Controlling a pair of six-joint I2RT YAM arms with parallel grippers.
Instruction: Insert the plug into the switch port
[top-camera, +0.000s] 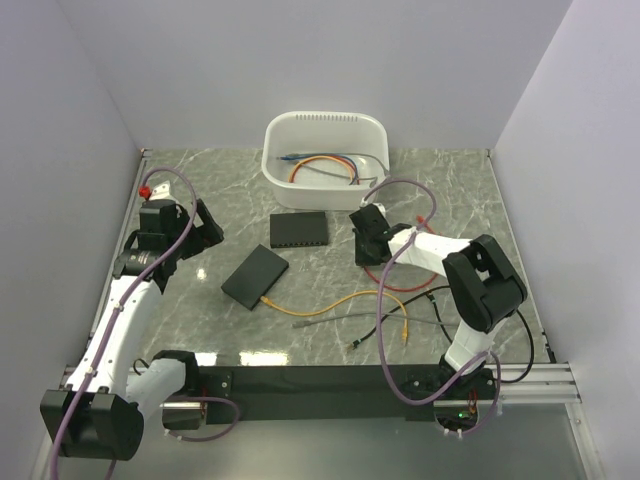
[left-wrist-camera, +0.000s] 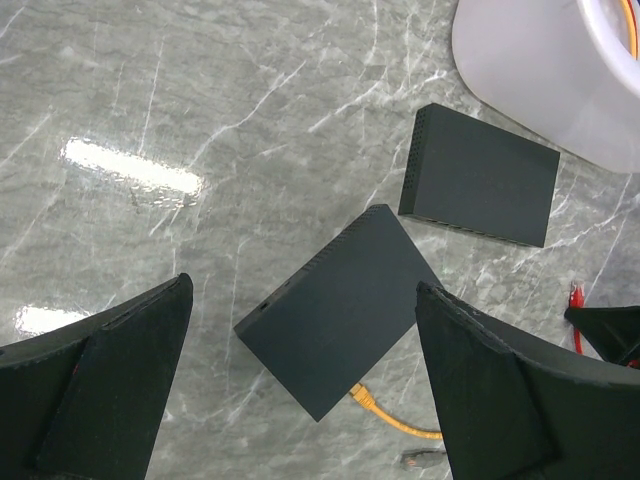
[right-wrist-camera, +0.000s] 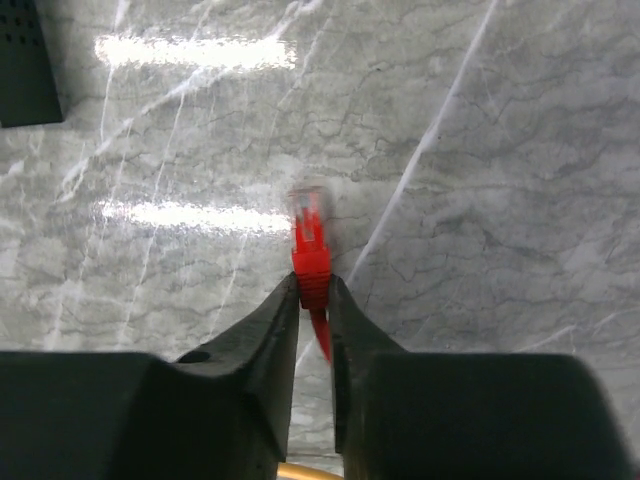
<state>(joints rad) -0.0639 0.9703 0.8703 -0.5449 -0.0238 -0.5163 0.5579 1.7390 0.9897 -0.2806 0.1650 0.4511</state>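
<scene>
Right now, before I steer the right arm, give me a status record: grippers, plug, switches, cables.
left gripper: open, empty, aimed at the tilted switch
right gripper: shut on the red plug, tip protruding forward
red plug position: over bare table, at no port
second switch: near the white bin
yellow cable: end meets the tilted switch's edge; seated or not, cannot tell

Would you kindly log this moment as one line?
right gripper: shut on red plug | left gripper: open, empty | red plug: not inserted
</scene>
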